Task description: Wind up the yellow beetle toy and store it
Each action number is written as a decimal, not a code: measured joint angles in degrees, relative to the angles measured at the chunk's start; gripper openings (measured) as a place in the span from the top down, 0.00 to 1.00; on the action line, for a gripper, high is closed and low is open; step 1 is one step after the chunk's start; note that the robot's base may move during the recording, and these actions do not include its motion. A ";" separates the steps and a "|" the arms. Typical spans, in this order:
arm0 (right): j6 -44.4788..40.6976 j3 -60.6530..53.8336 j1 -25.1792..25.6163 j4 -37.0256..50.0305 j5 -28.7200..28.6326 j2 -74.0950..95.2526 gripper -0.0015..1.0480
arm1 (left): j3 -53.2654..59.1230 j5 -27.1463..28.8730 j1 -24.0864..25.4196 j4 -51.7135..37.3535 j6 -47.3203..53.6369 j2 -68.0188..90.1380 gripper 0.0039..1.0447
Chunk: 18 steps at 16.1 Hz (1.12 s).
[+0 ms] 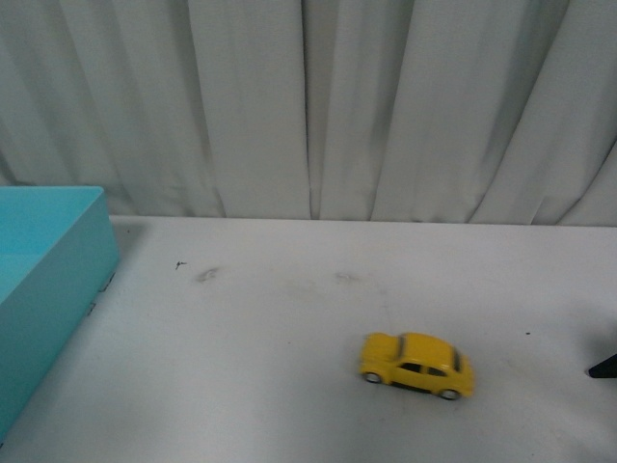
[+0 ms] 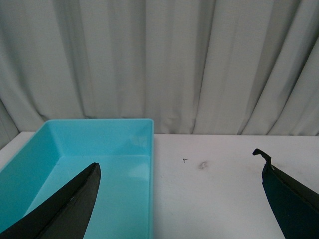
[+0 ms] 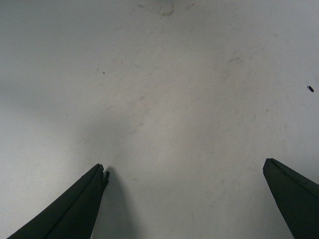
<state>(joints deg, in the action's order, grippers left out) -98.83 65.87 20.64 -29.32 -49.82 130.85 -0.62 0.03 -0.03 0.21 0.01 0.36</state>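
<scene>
White scuffed tabletop (image 1: pixel 289 318), pleated grey curtain (image 1: pixel 289 96); glossy yellow beetle toy car (image 1: pixel 416 365) upright, apart from left end effector (image 2: pixel 177 159) and right end effector (image 3: pixel 184 164), both wide-spread.

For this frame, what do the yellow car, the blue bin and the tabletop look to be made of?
Car: glossy painted shell with a light sheen on the roof; die-cast metal or hard plastic, can't tell which. Bin: probably moulded plastic, smooth and semi-matte, with even colour and rounded corners. Tabletop: matte white, perhaps laminate, scuffed with grey marks.
</scene>
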 joint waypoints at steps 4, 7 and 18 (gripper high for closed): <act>0.00 0.00 0.00 0.02 0.02 0.00 0.06 | 0.00 0.00 0.00 0.00 0.00 0.00 0.06; -0.04 -0.07 -0.37 0.63 -1.57 -0.09 0.06 | 0.00 0.00 0.00 -0.02 0.00 0.00 0.06; 48.33 -12.26 -4.57 54.14 -24.26 -13.60 0.06 | 0.00 0.00 0.00 0.00 0.00 0.00 0.06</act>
<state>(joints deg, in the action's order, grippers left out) -50.50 53.60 16.08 24.82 -74.08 117.25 -0.62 0.03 -0.03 0.21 0.01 0.36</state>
